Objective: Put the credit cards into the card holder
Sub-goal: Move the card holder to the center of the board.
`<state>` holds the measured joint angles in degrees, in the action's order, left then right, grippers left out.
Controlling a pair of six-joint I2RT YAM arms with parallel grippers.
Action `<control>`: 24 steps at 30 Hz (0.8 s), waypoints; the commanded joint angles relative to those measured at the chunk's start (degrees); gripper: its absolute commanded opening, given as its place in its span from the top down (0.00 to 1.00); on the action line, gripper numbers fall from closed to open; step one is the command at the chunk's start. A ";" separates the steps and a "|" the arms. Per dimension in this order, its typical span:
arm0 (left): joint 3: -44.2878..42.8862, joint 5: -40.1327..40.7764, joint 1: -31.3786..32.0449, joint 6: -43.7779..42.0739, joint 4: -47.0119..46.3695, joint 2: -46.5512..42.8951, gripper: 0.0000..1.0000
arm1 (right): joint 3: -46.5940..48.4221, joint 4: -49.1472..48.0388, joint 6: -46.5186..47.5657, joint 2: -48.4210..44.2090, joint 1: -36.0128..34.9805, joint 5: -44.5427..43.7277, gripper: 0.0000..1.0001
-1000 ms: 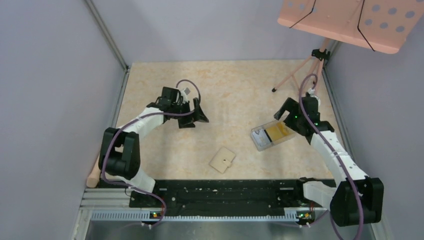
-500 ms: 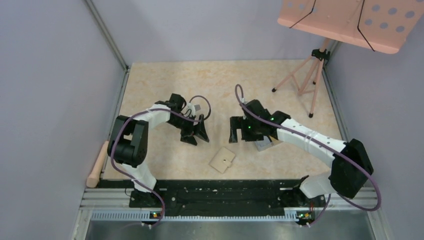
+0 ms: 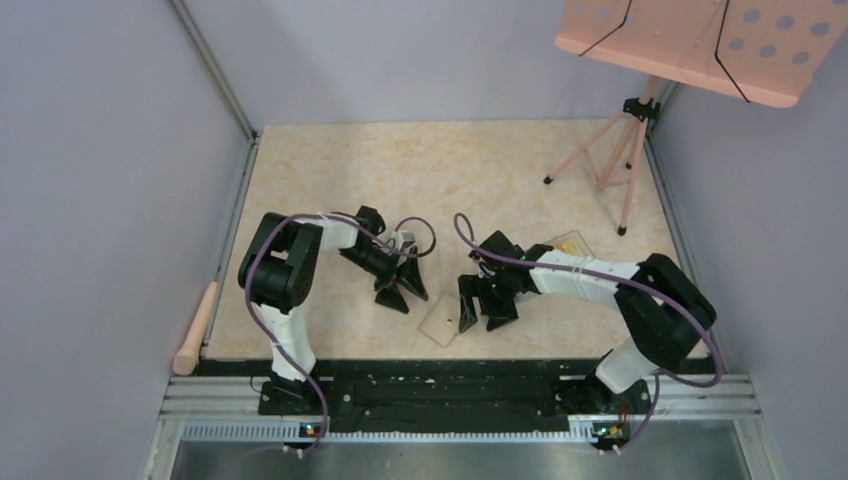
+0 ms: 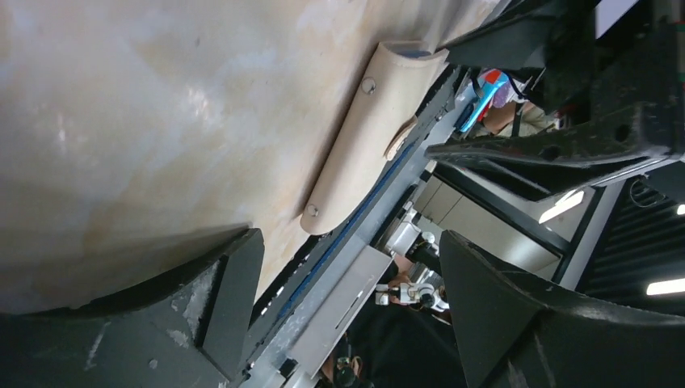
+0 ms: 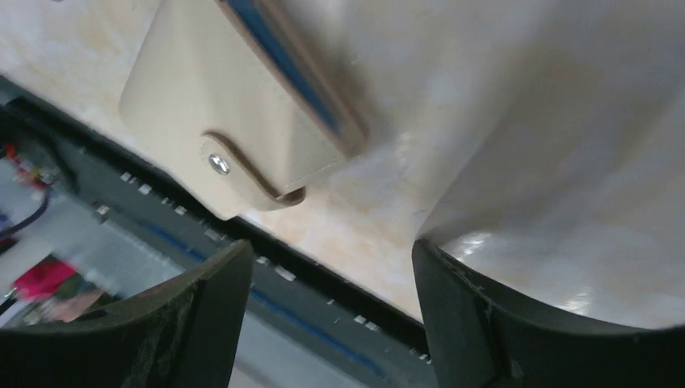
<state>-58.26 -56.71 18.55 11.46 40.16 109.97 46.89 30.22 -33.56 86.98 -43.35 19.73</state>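
Observation:
The card holder (image 3: 438, 323) lies shut on the table near the front edge, a beige wallet with a snap dot. My left gripper (image 3: 404, 291) is open and empty just behind it on its left. My right gripper (image 3: 480, 311) is open and empty at its right edge. The left wrist view shows the holder (image 4: 373, 129) ahead of the open left gripper (image 4: 351, 323). The right wrist view shows the holder (image 5: 214, 105) with its blue inner edge, ahead of the open right gripper (image 5: 331, 319). A golden-yellow credit card (image 3: 573, 243) shows in a clear box behind my right arm.
The clear plastic box (image 3: 585, 240) is mostly hidden by the right arm. A pink tripod stand (image 3: 600, 160) stands at the back right. The black base rail (image 3: 450, 385) runs along the front edge. A wooden handle (image 3: 195, 330) lies at the left wall.
Both grippers have moved toward the front and closed in on the card holder. The right gripper has left the clear box and swung left and nearer.

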 commanded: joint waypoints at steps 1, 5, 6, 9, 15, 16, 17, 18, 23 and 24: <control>-2.67 1.47 1.90 1.65 -2.02 4.87 0.15 | 0.69 -8.08 -4.61 6.31 -0.23 6.64 0.29; -5.66 0.55 3.49 2.64 -0.94 8.15 0.18 | 2.34 -11.72 -6.05 11.81 -0.17 9.27 0.35; -6.18 0.60 3.77 2.75 -0.59 8.56 0.20 | 3.07 -12.55 -6.18 12.57 -0.17 9.55 0.35; -7.13 1.62 3.88 3.24 -0.55 8.71 0.22 | 7.03 -13.63 -6.17 15.14 0.40 9.82 0.35; -10.74 2.92 3.40 5.98 -1.90 7.53 0.30 | 16.11 -16.69 -7.75 19.02 3.57 10.68 0.36; -11.48 3.41 3.09 6.91 -2.23 7.24 0.31 | 17.12 -17.52 -8.13 19.40 4.41 10.97 0.36; -12.32 4.35 2.72 7.65 -2.50 6.97 0.33 | 17.87 -18.43 -8.55 19.71 5.14 11.30 0.36; -12.97 5.30 2.21 8.40 -2.88 6.60 0.36 | 18.44 -19.13 -9.22 19.98 5.94 11.38 0.37; -15.30 12.11 -0.97 10.57 -3.21 4.79 0.35 | 22.38 -16.06 -7.41 22.02 7.66 8.65 0.39; -15.85 13.97 -1.42 10.30 -2.10 4.46 0.30 | 23.49 -14.43 -6.76 22.45 7.67 6.97 0.38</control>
<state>-71.55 -49.60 18.92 20.34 37.30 116.62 65.01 15.90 -41.60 108.16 -36.47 31.94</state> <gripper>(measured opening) 0.626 0.608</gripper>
